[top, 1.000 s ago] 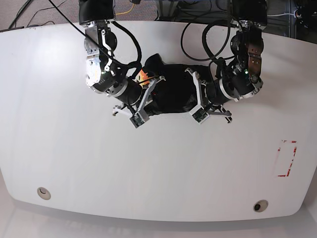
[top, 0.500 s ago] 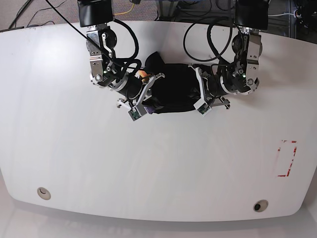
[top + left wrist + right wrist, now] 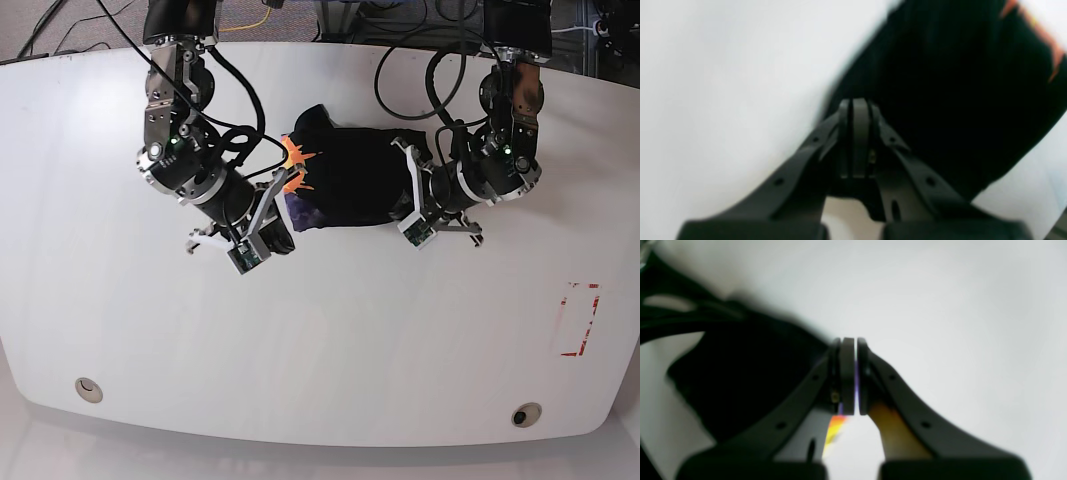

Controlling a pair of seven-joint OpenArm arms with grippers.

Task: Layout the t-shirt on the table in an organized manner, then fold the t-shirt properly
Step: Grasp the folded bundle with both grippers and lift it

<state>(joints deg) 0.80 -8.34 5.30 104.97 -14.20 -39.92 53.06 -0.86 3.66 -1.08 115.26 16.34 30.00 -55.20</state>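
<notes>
T-shirt [image 3: 345,185] bunched at table's [image 3: 320,330] far middle. Left gripper [image 3: 853,110] pinched together at its edge, right gripper [image 3: 850,346] likewise; cloth between them unclear.

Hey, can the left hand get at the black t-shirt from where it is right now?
Probably yes. The left hand, shut, sits right at the edge of the t-shirt with nothing between them; it would need to open first.

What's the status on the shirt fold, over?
Left gripper shut at the t-shirt edge, grip unclear. Right gripper shut, beside the cloth. T-shirt bunched, not laid out, on the table. Nothing in the way.
</notes>
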